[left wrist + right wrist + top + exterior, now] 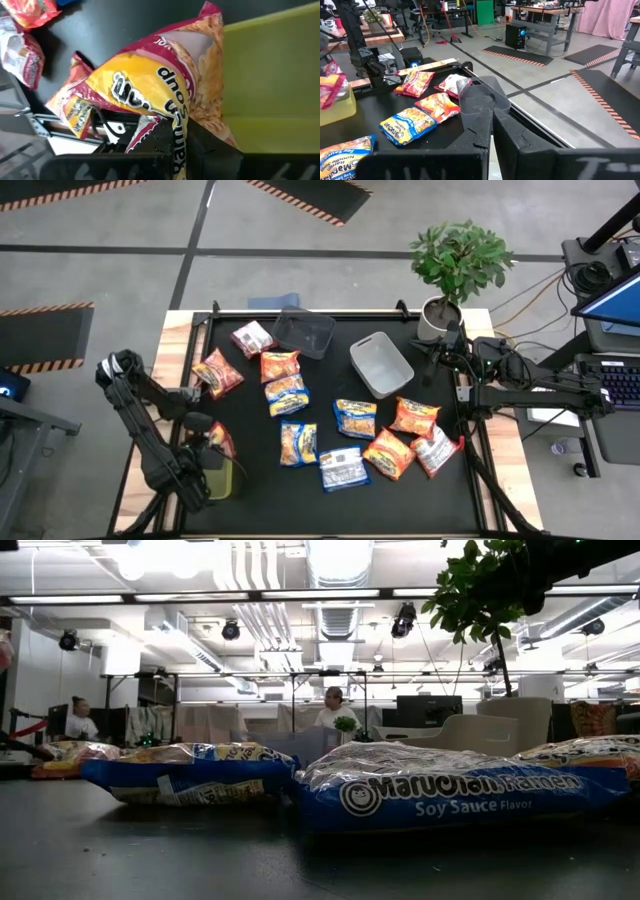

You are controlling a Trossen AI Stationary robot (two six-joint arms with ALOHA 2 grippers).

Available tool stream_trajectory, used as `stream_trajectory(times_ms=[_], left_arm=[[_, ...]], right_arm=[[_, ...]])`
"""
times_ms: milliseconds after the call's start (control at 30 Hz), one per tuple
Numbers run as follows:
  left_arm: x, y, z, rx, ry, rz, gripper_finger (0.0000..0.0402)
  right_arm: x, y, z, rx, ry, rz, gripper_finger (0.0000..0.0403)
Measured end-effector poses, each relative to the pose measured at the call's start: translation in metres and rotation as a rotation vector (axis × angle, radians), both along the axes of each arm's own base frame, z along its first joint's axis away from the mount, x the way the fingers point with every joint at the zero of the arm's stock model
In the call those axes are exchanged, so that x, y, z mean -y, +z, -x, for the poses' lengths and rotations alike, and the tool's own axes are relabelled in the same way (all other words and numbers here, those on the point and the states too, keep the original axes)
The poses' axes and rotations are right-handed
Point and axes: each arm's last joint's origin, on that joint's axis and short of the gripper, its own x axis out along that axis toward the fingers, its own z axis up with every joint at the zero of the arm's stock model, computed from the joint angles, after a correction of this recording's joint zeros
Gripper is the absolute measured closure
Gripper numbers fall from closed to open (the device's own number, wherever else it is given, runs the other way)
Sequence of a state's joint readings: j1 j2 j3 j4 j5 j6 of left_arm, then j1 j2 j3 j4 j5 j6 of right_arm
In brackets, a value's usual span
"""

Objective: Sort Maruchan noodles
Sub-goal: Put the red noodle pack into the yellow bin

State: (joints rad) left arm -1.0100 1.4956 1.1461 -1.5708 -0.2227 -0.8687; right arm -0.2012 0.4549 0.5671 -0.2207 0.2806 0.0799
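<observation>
My left gripper (207, 448) is at the table's near left, shut on a red-and-yellow noodle packet (155, 85) over the yellow-green bin (228, 478). The bin's wall (270, 70) fills the left wrist view beside the packet. Several other packets lie flat on the black mat: orange ones (217, 372) (280, 364) (414, 417), blue-and-yellow ones (287, 395) (355, 418) (298, 443), and red-and-white ones (251, 338) (436, 450). My right gripper (437, 356) waits shut at the far right, beside the potted plant, touching nothing. My left gripper pinches the red-and-yellow packet between its two fingers at one crimped end (150, 122). The packet stretches away from the fingers, tilted and lifted clear of the mat, with its far part (205, 55) over the yellow-green bin's edge.
A dark grey bin (303, 332) and a light grey bin (380, 364) stand at the mat's far side. A potted plant (455, 265) stands at the far right corner. In the low view, blue packets (450, 790) (190, 775) lie close in front; people sit in the room behind.
</observation>
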Motion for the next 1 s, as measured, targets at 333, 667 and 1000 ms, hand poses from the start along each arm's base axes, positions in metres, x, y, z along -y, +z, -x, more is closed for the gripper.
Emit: stream_trajectory(times_ms=[333,667,1000], left_arm=[[-0.01,-0.011,0.009,-0.045,-0.003,-0.03,0.0401],[-0.007,0.006,0.01,0.019,0.041,0.046,0.0401],[-0.011,-0.008,0.018,-0.021,0.084,0.004,0.0401]], right_arm=[[0.0,0.0,0.0,-0.003,0.0,0.003,0.0394],[0.0,0.0,0.0,-0.005,0.001,0.004,0.0394],[0.0,0.0,0.0,-0.008,-0.005,0.011,0.0394]])
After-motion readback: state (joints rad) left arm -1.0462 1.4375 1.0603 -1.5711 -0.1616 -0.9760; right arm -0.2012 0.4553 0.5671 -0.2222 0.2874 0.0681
